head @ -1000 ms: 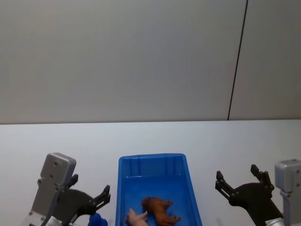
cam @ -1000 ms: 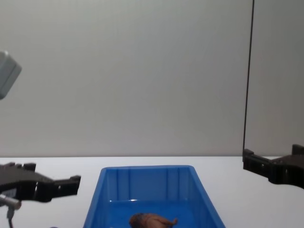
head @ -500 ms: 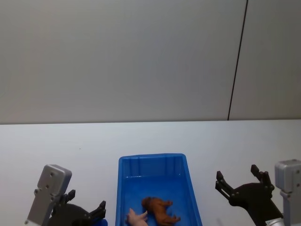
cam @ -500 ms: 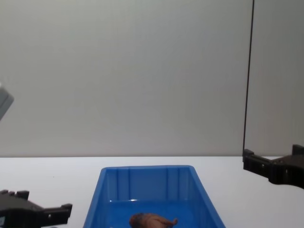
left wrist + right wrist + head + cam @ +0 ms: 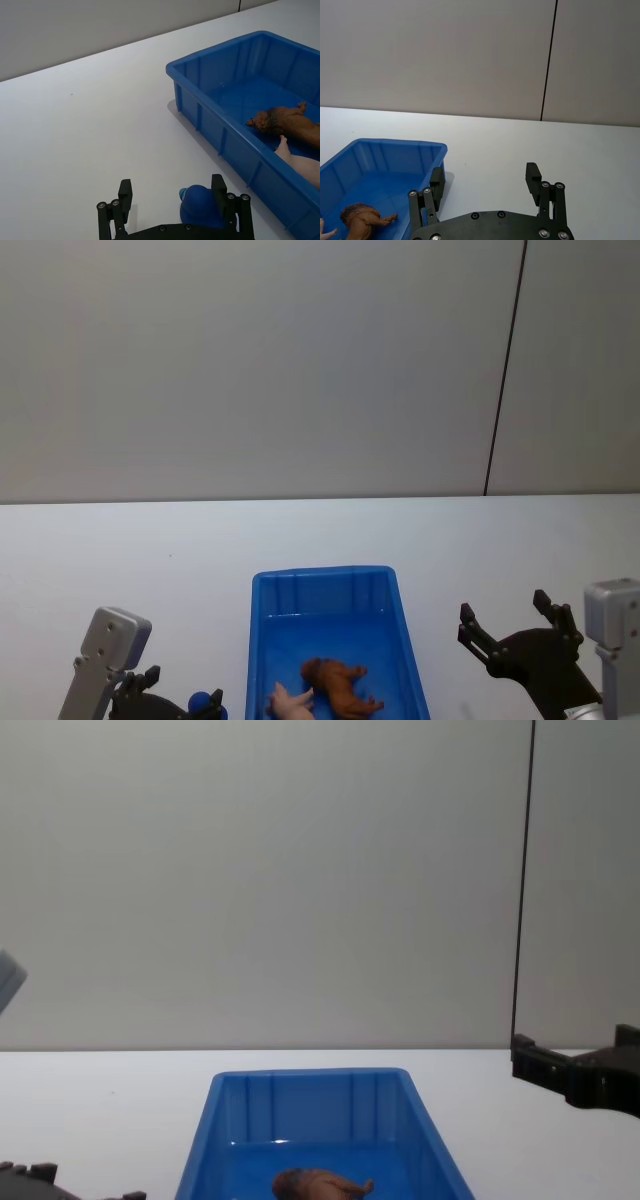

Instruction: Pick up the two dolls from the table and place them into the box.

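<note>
Both dolls lie inside the blue box (image 5: pixel 322 576) at the table's front centre: the reddish-brown doll (image 5: pixel 340 686) and, beside it at the near end, the pale pink doll (image 5: pixel 290 702). The left wrist view shows the box (image 5: pixel 200 102) with the brown doll (image 5: pixel 280 122) and the pink doll (image 5: pixel 302 165). My left gripper (image 5: pixel 171 192) is open, low over the table left of the box, holding neither doll. My right gripper (image 5: pixel 503 612) hovers open to the right of the box, with nothing between its fingers (image 5: pixel 533 176).
A small dark blue object (image 5: pixel 200 212) sits on the white table (image 5: pixel 90 125) between the left gripper's fingers, close to the one nearer the box. The table has bare room on both sides of the box. A grey wall stands behind.
My left arm has sunk and drawn back toward the table's near edge, with its gripper now down around the small blue object. The right arm and both dolls have not moved.
</note>
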Available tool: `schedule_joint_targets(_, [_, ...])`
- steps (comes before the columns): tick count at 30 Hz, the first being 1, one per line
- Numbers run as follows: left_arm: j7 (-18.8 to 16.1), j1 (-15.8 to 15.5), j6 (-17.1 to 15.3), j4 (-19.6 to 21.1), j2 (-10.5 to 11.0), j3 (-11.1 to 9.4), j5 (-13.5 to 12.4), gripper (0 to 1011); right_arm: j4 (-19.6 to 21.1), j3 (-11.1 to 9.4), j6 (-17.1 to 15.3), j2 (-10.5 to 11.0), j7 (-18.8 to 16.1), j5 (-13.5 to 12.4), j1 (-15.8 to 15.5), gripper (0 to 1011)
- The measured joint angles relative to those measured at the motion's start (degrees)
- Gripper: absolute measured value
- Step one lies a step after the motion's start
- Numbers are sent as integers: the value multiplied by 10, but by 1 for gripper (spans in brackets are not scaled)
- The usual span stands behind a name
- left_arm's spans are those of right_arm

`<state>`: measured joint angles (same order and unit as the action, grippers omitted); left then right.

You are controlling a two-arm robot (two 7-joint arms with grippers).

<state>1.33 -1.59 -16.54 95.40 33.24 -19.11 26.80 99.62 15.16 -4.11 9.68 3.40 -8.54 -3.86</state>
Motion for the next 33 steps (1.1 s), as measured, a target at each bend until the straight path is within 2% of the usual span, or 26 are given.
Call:
schedule_joint_targets(8, [13, -1, -1, -10, -3, 0, -1, 968, 0, 0, 0, 0, 0, 0, 0, 1001])
schedule_joint_targets(13, [21, -2, -1, -14, -5, -1, -2, 835, 0, 0, 0, 0, 0, 0, 0, 1001])
schedule_joint_targets(14, [23, -2, 0, -15, -6, -1, -2, 782, 0, 0, 0, 0, 0, 0, 0, 1001])
schedule_joint_targets(18, [25, -2, 0, -16, -7, -1, -3, 708, 0, 0, 0, 0, 0, 0, 0, 1001])
schedule_joint_targets(19, [26, -2, 0, -16, -8, -1, -4, 648, 0, 0, 0, 0, 0, 0, 0, 1001])
schedule_joint_targets(21, [26, -2, 1, -17, -8, -1, -4, 626, 0, 0, 0, 0, 0, 0, 0, 1001])
schedule_joint_targets(22, [27, -2, 1, -17, -8, -1, -4, 565, 0, 0, 0, 0, 0, 0, 0, 1001])
schedule_joint_targets(26, [27, -2, 1, -18, -10, -1, -5, 443, 0, 0, 0, 0, 0, 0, 0, 1001])
schedule_joint_targets(27, [27, -2, 1, -18, -11, -1, -5, 386, 0, 0, 0, 0, 0, 0, 0, 1001])
schedule_joint_targets(33, [27, -1, 2, -18, -13, -1, -6, 301, 0, 0, 0, 0, 0, 0, 0, 1001])
